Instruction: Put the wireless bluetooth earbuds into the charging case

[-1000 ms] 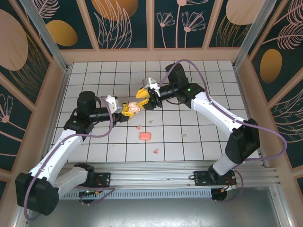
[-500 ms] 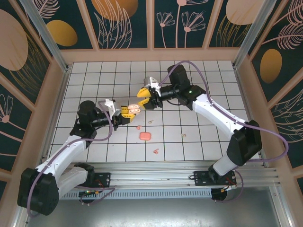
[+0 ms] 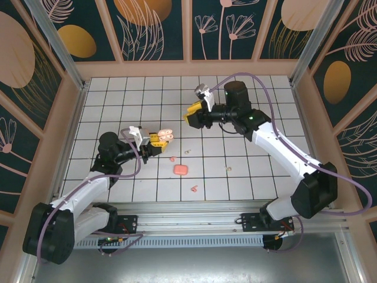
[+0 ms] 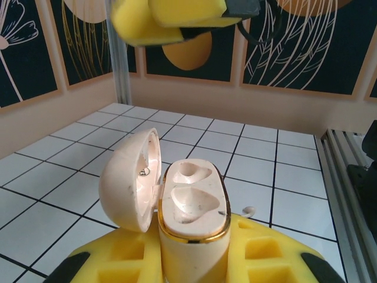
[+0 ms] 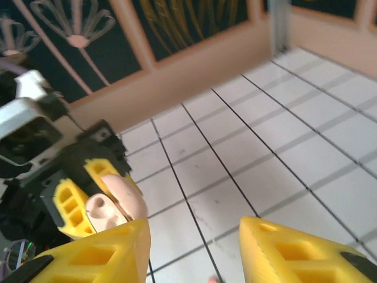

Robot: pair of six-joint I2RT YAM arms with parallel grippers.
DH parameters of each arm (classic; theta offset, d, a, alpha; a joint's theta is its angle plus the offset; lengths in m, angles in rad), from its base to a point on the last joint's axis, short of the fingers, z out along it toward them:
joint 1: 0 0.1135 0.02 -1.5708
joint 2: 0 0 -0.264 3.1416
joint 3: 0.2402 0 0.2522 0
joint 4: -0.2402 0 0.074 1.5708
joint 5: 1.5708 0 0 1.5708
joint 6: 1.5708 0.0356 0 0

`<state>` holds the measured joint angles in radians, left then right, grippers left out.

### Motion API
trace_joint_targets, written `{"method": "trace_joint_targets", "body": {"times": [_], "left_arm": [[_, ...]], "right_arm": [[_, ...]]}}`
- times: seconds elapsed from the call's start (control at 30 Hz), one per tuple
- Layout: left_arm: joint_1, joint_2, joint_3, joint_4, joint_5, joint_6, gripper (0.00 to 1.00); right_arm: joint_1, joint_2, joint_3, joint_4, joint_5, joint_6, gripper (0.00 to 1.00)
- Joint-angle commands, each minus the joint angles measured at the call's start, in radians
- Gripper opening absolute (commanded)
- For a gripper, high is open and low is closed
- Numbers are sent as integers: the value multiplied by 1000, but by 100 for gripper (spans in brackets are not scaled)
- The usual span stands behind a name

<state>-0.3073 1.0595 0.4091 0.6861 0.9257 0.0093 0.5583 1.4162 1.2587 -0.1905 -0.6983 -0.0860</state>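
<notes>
Though open, cream case (image 4: 192, 203) empty.

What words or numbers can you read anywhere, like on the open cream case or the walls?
None can be read.
The open cream plastic charging case held in the left gripper bears no lettering, only dark specks.
The dark wall panels carry flower and circle drawings, no words.
</notes>
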Motion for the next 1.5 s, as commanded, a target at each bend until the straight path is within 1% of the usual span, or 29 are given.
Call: {"method": "trace_joint_targets", "body": {"times": [0.0, 0.1, 0.2, 0.23, 0.3, 0.37, 0.5, 0.6, 0.83, 1.1, 1.33, 1.47], "left_arm": [[-4, 17, -18, 80, -4, -24, 14], [-4, 26, -22, 79, -3, -22, 14], [-5, 27, -22, 79, -8, -25, 14], [-4, 25, -21, 79, -6, -27, 14], [-4, 25, -21, 79, -5, -26, 14], [-5, 25, -25, 78, -7, -21, 14], [-4, 34, -26, 76, -10, -11, 14], [-3, 46, -20, 82, -2, -14, 14], [-4, 22, -24, 75, -15, -2, 14], [-5, 13, -22, 66, -17, -1, 14], [-4, -1, -26, 52, -28, 10, 14], [-5, -1, -26, 53, -28, 12, 14]], "right_arm": [[-5, -31, -46, -199, 226, 200, 46], [-5, -40, -98, -317, 323, 323, 46], [-85, -36, -140, -456, 418, 525, 47], [-103, -35, -153, -506, 430, 590, 48], [-107, -51, -196, -553, 439, 660, 47], [-101, -94, -272, -564, 442, 751, 46], [-95, -217, -468, -507, 409, 919, 45], [-96, -262, -556, -448, 388, 987, 45], [-98, -173, -608, -348, 368, 988, 45], [-119, -59, -580, -308, 373, 930, 45], [-143, -5, -551, -310, 388, 878, 45], [-165, 27, -534, -272, 381, 852, 45]]}}
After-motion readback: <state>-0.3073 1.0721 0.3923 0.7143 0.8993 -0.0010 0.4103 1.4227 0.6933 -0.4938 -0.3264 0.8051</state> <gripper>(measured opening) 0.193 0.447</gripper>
